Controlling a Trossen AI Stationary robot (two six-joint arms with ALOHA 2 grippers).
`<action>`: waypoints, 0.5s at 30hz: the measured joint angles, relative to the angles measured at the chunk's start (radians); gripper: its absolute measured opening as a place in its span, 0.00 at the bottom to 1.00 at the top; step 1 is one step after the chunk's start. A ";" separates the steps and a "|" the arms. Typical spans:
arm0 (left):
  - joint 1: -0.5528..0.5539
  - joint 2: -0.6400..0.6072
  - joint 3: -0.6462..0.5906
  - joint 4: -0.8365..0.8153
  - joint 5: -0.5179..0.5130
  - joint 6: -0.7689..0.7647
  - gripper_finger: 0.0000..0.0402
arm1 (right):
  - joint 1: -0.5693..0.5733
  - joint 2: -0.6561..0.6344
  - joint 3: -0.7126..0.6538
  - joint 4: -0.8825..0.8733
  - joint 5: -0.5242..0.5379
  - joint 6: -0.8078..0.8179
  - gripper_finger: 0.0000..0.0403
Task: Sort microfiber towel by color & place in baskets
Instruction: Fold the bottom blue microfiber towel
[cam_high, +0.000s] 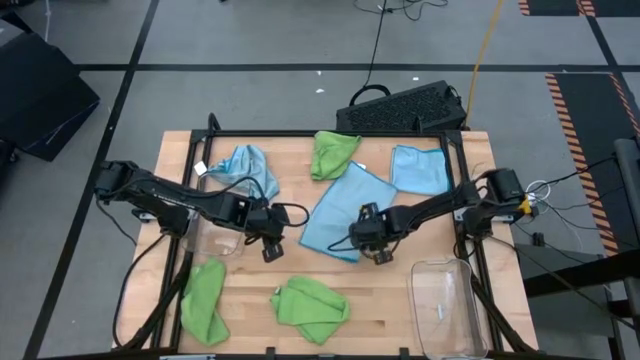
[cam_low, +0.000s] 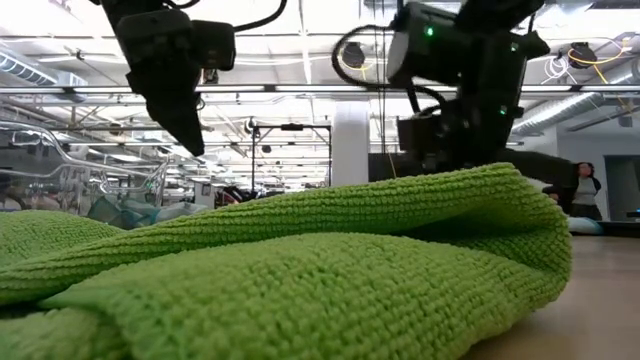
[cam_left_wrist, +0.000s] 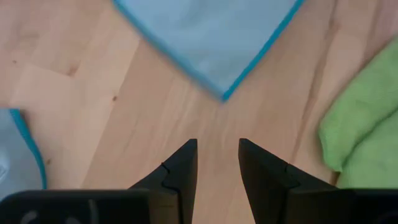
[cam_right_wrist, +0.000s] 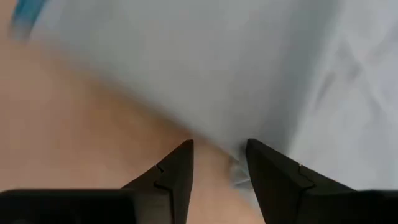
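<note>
Right gripper (cam_right_wrist: 217, 163): my fingers are parted over the near edge of the spread blue towel (cam_high: 345, 210), gripping nothing.
Left gripper (cam_left_wrist: 217, 163): parted, empty, above bare table (cam_high: 400, 300); that towel's corner lies just ahead.
Baskets: one (cam_high: 447, 305) near-right, one (cam_high: 215, 238) beneath my left arm.

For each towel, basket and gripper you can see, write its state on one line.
Spread blue towel: flat, unsorted.
Crumpled blue towel: bunched.
Folded blue towel: flat.
Green towels: crumpled, unsorted.
Right basket: no towel.
Left gripper: open, holding nothing.
Right gripper: open over spread towel.
</note>
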 joint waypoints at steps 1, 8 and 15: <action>0.001 0.000 0.000 0.000 -0.002 -0.007 0.29 | -0.004 -0.015 0.000 0.029 0.000 0.004 0.35; 0.000 0.000 0.000 0.001 -0.010 -0.026 0.29 | -0.005 -0.029 0.004 0.315 -0.102 0.029 0.35; -0.001 0.000 0.000 -0.006 -0.002 -0.066 0.29 | 0.017 0.065 0.004 0.413 -0.167 0.122 0.35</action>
